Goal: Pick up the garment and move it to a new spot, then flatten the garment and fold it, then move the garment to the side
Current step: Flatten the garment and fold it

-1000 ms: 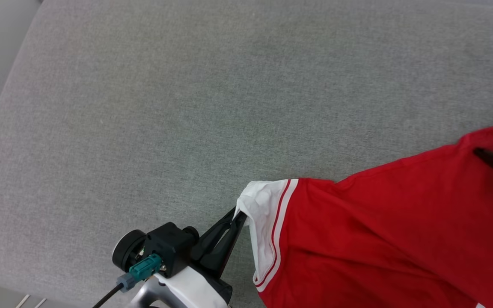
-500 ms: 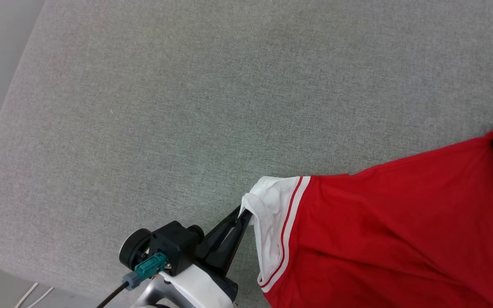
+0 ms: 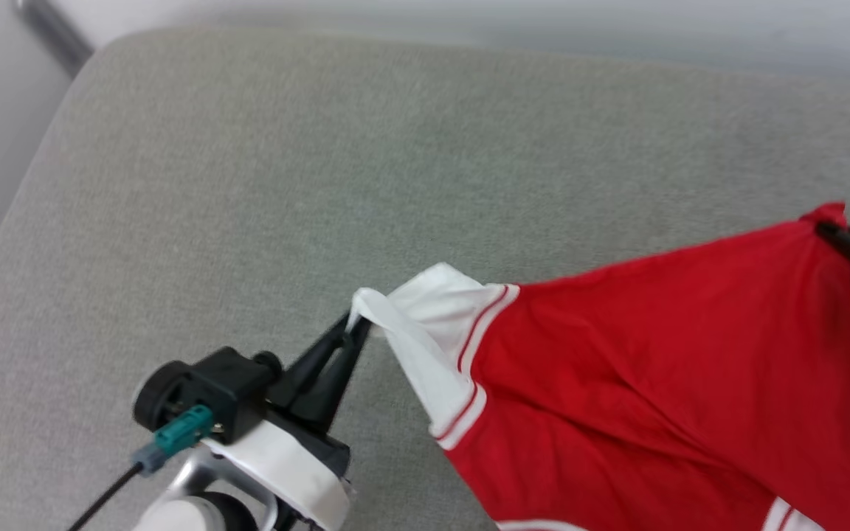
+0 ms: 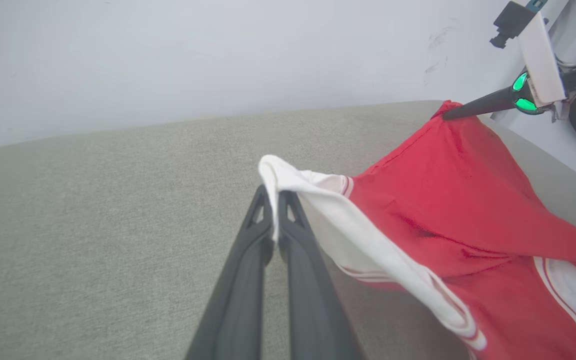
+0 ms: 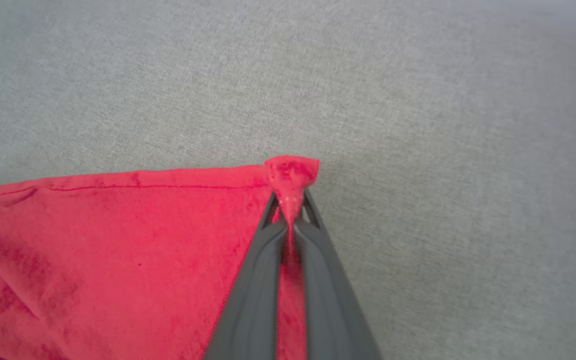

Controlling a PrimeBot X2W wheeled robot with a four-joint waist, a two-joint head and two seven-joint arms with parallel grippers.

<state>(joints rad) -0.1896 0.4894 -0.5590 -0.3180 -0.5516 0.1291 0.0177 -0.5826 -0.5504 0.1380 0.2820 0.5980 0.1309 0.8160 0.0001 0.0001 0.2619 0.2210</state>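
in the spreading part of the flatten step, by the look of it. holding the garment (image 3: 654, 354) stretched in the air between two hands, low over the grey fabric-covered tabletop (image 3: 248, 184). with the left hand (image 3: 357, 324) pinched together on the tip of the white sleeve (image 3: 425, 317), just beside its red-and-white striped trim. with the right hand (image 5: 290, 202) clamped tight on a red corner of the body cloth, likely at the hem, with a small nub of cloth poking out past the fingertips. pulled fairly taut along the far edge from one grip to the other. sagging below that in loose folds toward the near side, with a second striped white patch down at the lower right of the head view. cannot tell whether the hanging part touches the tabletop. no letters or number to be seen from here, so probably showing the back or the inside.

next, most likely: raise both hands together, lifting the cloth higher and drawing gently outward so as to hang spread out rather than bunched. calls for even height and steady tension on both sides. too hard a tug and risks slipping off the thin sleeve tip; too slack and leaves creases to smooth out afterward. plenty of bare tabletop to the left and beyond for spreading out.
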